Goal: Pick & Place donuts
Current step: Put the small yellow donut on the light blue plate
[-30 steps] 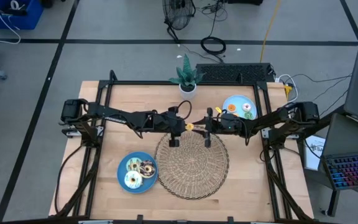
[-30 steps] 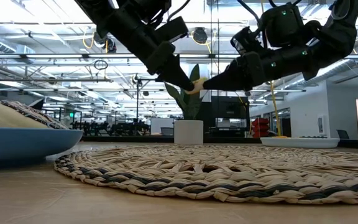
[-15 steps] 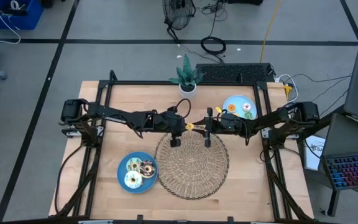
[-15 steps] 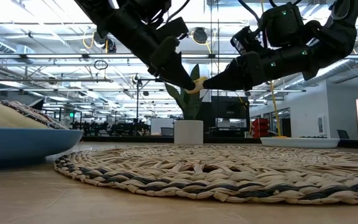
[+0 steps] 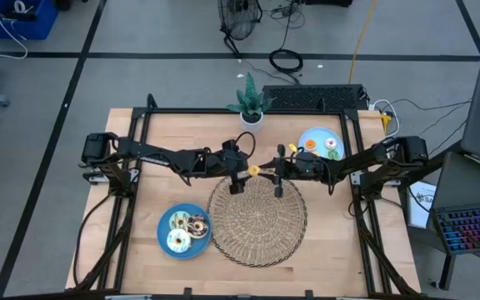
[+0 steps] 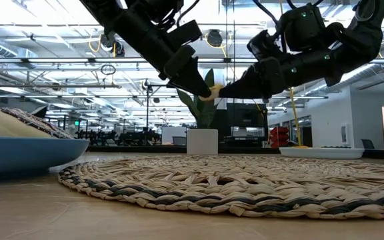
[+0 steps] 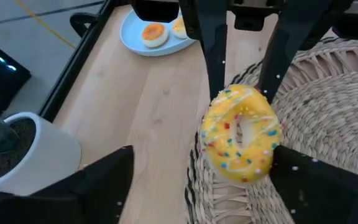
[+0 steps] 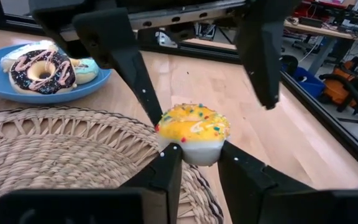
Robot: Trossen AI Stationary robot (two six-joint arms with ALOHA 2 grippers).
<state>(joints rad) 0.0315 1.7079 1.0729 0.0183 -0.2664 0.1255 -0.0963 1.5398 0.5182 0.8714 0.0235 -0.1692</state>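
Note:
A yellow sprinkled donut point(image 7: 241, 134) hangs in the air over the far edge of the woven mat point(image 5: 257, 218), between my two grippers. My right gripper point(image 8: 197, 160) is shut on it, reaching in from the table's right. My left gripper point(image 5: 242, 172) faces it from the left and is open, one finger on each side of the donut. I cannot tell whether a left fingertip point(image 8: 153, 115) still touches it. Other donuts point(image 5: 186, 232) lie on a blue plate point(image 5: 164, 226) at the near left. My right gripper pinches the donut's pale lower part point(image 8: 199, 152) between its two fingers, one on each side of the ring. The fingers come about level from the table's right. The donut is lifted clear above the mat, its iced face turned up and toward the left arm.
A light blue plate point(image 5: 313, 134) with donuts sits at the far right. A potted plant point(image 5: 251, 107) stands at the far middle edge, just behind the grippers. The wicker mat fills the table's middle. Bare wood lies at the near right.
My left gripper has opened wide and let go of the yellow donut. The donut has stayed in place in the air, held by my right gripper alone.

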